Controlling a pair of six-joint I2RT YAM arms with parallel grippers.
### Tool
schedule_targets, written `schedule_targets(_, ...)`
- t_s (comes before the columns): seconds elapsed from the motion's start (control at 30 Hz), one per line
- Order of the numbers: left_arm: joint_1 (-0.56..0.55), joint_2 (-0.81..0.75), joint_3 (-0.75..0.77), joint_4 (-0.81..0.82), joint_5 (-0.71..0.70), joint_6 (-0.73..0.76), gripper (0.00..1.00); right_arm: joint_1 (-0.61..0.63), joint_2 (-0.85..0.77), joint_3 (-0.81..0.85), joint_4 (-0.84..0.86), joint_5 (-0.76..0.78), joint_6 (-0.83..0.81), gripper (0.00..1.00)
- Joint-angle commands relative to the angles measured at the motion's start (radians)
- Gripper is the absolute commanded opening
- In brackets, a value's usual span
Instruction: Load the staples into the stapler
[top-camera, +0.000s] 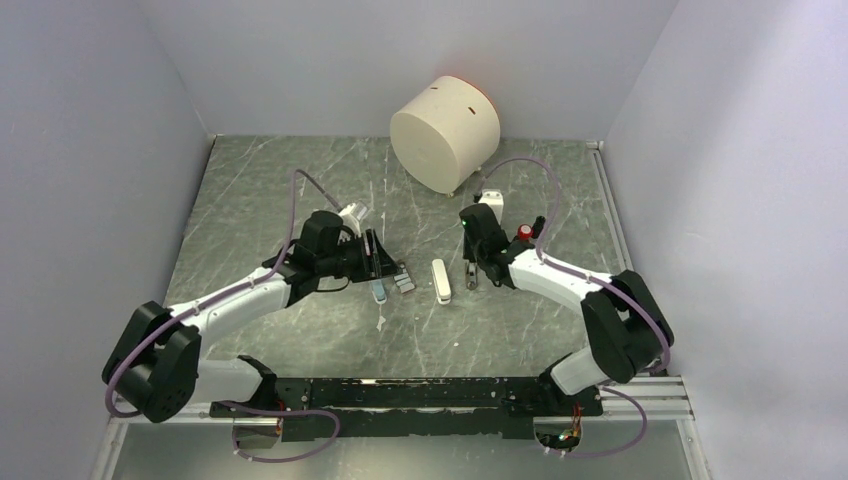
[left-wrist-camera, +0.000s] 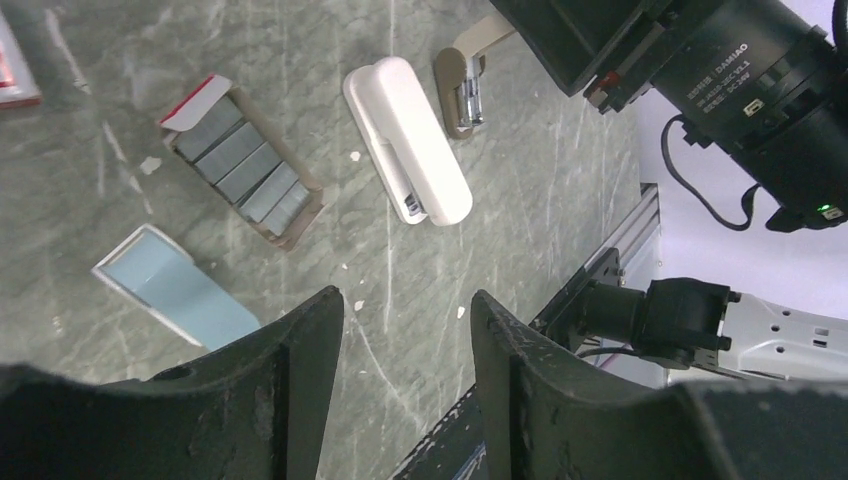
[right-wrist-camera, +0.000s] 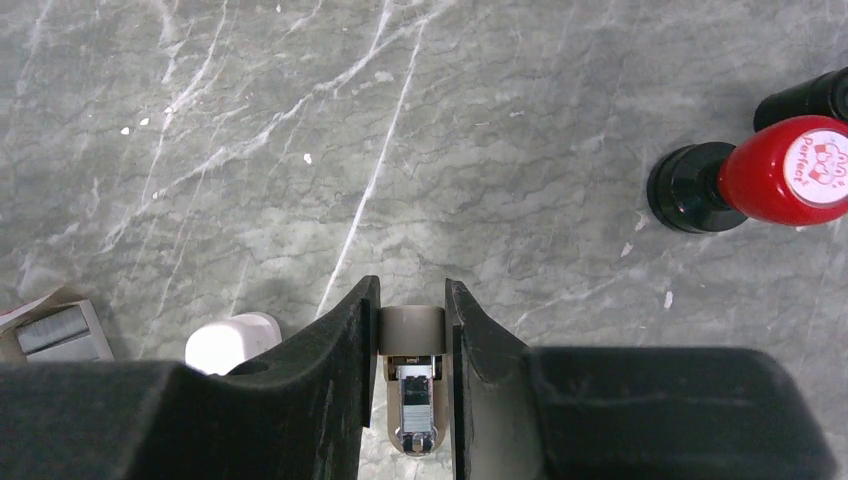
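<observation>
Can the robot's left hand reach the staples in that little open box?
Probably yes. The staples lie uncovered in the open box, just ahead of the open left hand. Nothing sits on top of them or in between.

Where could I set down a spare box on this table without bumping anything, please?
Bare marble lies far left, between the left wall and the cylinder, and along the near strip between the stapler and the arm bases. The middle is crowded: staples, blue sleeve, stapler, left gripper and right gripper, shut on a beige piece, sit close together.
</observation>
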Motion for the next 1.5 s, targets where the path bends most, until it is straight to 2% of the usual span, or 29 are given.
schedule_targets(0.0, -0.025, 0.037, 0.057, 0.061, 0.037, -0.013, 0.54, 0.01, -0.059, -0.045, 0.079, 0.047, -0.001, 0.23)
schedule_targets(0.33, -0.082, 0.095, 0.099, 0.069, 0.031, -0.019, 0.53, 0.046, -0.102, -0.133, 0.164, 0.083, 0.001, 0.25)
schedule_targets(0.47, -0.101, 0.134, 0.138, 0.077, 0.045, -0.031, 0.5, 0.059, -0.108, -0.145, 0.175, 0.091, 0.014, 0.25)
schedule_targets(0.67, -0.111, 0.266, 0.262, 0.056, 0.029, -0.046, 0.46, 0.058, -0.093, -0.075, 0.133, 0.122, 0.022, 0.25)
schedule_targets(0.9, -0.111, 0.46, 0.418, 0.053, 0.034, -0.046, 0.52, 0.042, -0.011, 0.015, 0.156, 0.136, -0.018, 0.25)
schedule_targets(1.03, -0.111, 0.561, 0.497, 0.027, -0.009, -0.038, 0.49, 0.023, 0.059, 0.07, 0.168, 0.116, -0.03, 0.25)
schedule_targets(1.13, -0.111, 0.624, 0.539, 0.029, -0.018, -0.029, 0.43, 0.009, 0.103, 0.094, 0.176, 0.096, -0.036, 0.25)
schedule_targets(1.47, -0.117, 0.774, 0.642, 0.073, 0.023, -0.001, 0.46, -0.029, 0.168, 0.15, 0.164, 0.041, -0.037, 0.25)
